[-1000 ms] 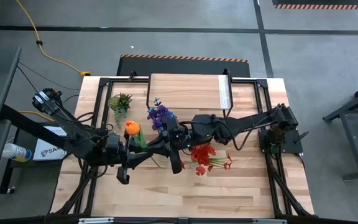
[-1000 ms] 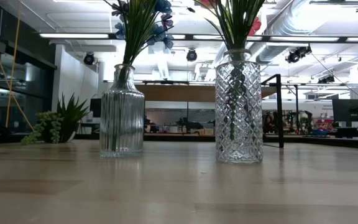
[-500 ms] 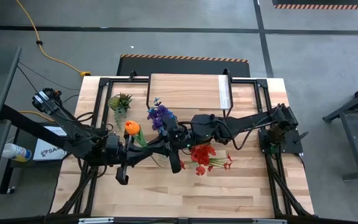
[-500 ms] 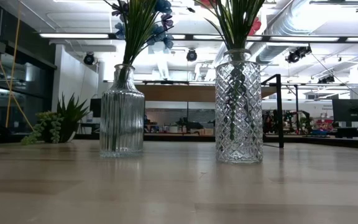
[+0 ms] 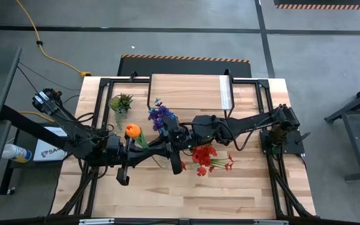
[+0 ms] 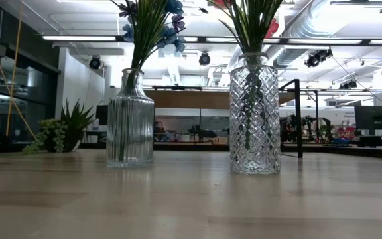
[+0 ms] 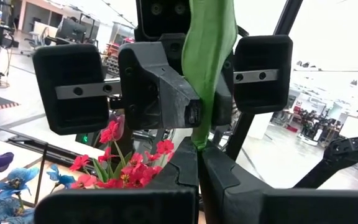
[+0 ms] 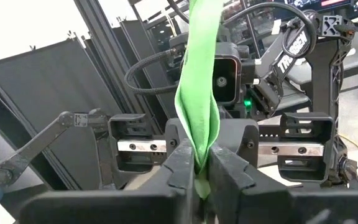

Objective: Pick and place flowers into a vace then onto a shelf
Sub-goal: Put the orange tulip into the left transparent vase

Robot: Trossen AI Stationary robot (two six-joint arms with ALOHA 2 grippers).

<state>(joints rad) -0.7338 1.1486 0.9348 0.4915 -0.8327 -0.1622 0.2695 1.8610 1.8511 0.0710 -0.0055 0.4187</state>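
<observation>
Left hand (image 7: 197, 158) and right hand (image 8: 196, 165) are both clamped tight on 1 orange flower's (image 5: 132, 130) green stem above the worktop (image 5: 230, 194).

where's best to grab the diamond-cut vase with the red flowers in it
Probably the vase by its narrower neck just under the rim, coming in level from the side. The flowers stand up out of its mouth, so a top-down claw would hit the stems, and the body looks wide.

Two vases (image 6: 130, 119) mid-table; front table (image 5: 230, 194) free.
</observation>
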